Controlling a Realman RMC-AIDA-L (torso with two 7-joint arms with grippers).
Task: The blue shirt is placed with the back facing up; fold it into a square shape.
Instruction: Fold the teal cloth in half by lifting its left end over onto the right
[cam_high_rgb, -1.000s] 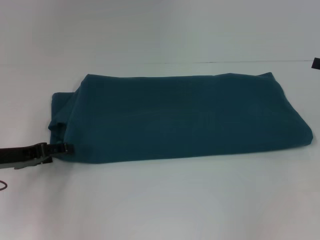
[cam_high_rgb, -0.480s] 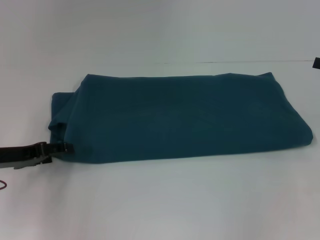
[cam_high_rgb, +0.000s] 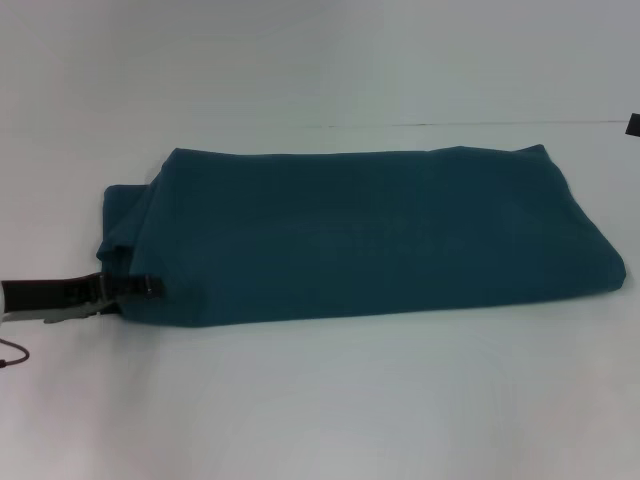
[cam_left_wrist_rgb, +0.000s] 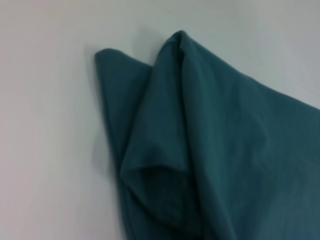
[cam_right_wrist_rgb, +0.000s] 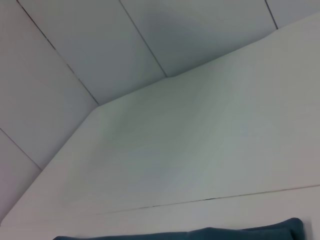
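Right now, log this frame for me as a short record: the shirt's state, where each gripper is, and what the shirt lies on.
shirt: blue shirt folded into a long band, plain side up, not yet square
loose end: layered flap on the robot's left
left gripper: left gripper low at the near left corner, fingertips on the cloth edge
right gripper: only its tip in view, at the right edge
surface: white table

Your left wrist camera looks at one end of the blue shirt (cam_left_wrist_rgb: 220, 150), lying on the pale bench (cam_left_wrist_rgb: 50, 140). You see stacked folded layers: a lower flap (cam_left_wrist_rgb: 117, 85) pokes out to one side, and an upper layer lies over it. Near the frame edge the top layer lifts, leaving a shadowed pocket (cam_left_wrist_rgb: 165, 192). Your own hand is not visible here.
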